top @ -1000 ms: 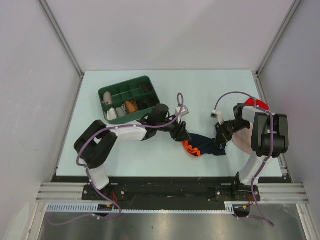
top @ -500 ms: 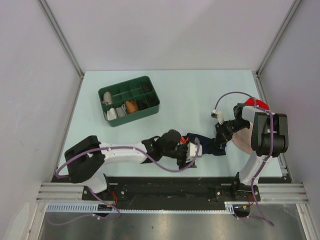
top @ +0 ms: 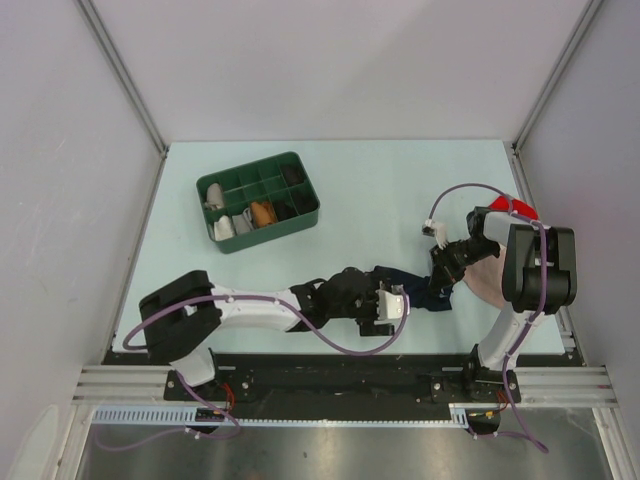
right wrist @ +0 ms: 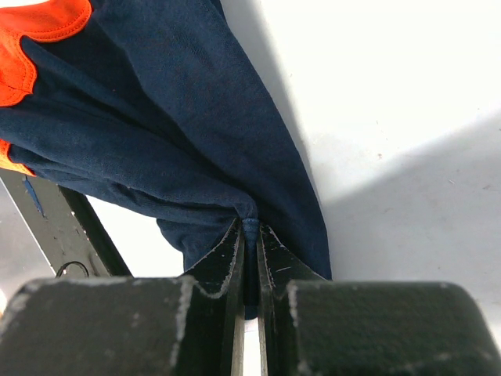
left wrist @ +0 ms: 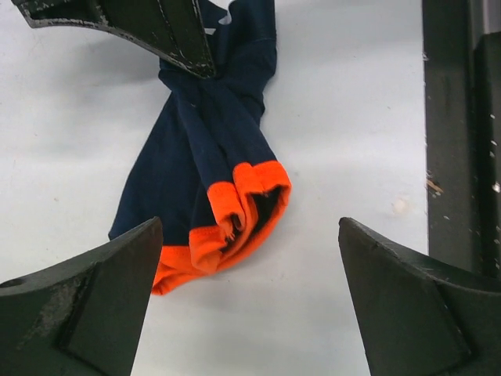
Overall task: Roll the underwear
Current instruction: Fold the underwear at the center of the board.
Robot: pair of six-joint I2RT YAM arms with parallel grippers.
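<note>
Pale-green table (top: 400,190) — navy underwear (left wrist: 196,157) bunched near front edge; grey walls (top: 350,70)

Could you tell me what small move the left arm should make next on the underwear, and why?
Probably lower the left jaws and close them on the orange hem. They stand wide open on either side of that bunched end of the underwear, while the right jaws are shut on the far navy end, so a roll needs a grip here first.
</note>
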